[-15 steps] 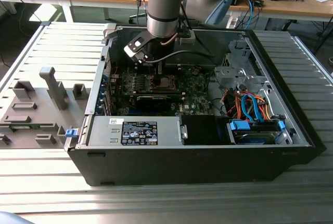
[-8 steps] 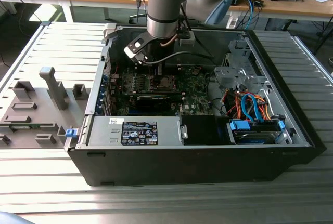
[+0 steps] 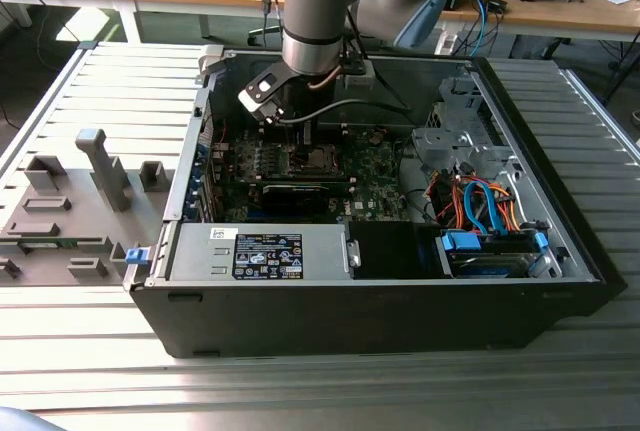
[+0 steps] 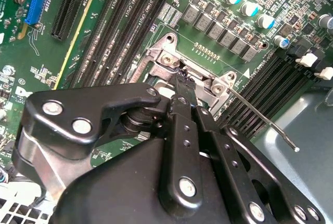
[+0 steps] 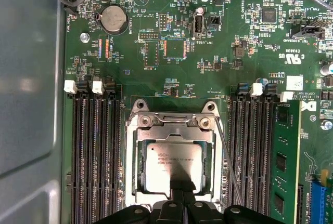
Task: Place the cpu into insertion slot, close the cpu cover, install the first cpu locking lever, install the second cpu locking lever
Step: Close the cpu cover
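Gripper (image 5: pixel 179 202) tips pressed together, holding nothing, just above cpu (image 5: pixel 171 164) seated in insertion slot (image 5: pixel 130 146); cpu cover (image 5: pixel 174 130) looks down; lever (image 5: pixel 229 161) unlatched; risk: tips slip off thin frame, scratch chip.

Open-topped case (image 3: pixel 350 316): in the exterior view, the way in is from above. The power supply (image 3: pixel 260 251) blocks the frame's lower left, while a drive cage (image 3: pixel 455 141) and cables (image 3: pixel 480 201) crowd the right. The gripper (image 3: pixel 300 136), jaws together, takes up the room over the socket (image 5: pixel 131 151), hemmed by memory slots (image 5: pixel 96 156) on both sides, a lever (image 5: pixel 229 161) angled just beside it.
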`<state>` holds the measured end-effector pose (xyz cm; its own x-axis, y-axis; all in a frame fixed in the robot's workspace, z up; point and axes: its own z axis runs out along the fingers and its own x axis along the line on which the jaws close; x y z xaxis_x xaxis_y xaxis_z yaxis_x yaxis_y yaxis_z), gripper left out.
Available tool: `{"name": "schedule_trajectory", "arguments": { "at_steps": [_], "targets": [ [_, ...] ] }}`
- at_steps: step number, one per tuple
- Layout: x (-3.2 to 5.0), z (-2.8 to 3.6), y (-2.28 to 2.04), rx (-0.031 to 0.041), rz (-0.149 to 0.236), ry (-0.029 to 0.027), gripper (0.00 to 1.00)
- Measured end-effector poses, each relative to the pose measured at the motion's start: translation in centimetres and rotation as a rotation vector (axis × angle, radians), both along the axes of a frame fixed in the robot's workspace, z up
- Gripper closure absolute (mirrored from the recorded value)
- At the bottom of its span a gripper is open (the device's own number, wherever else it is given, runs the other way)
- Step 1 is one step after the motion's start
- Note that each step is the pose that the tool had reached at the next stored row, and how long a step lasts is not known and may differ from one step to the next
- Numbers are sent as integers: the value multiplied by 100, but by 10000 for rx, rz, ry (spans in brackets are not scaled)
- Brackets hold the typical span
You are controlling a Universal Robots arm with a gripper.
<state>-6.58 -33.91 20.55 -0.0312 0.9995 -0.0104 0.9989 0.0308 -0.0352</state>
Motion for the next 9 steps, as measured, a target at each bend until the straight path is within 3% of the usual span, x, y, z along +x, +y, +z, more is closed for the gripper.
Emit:
{"name": "schedule_trajectory", "arguments": {
  "at_steps": [9],
  "targets": [
    [97, 70, 0, -11, 0, 3, 89]
  ]
}}
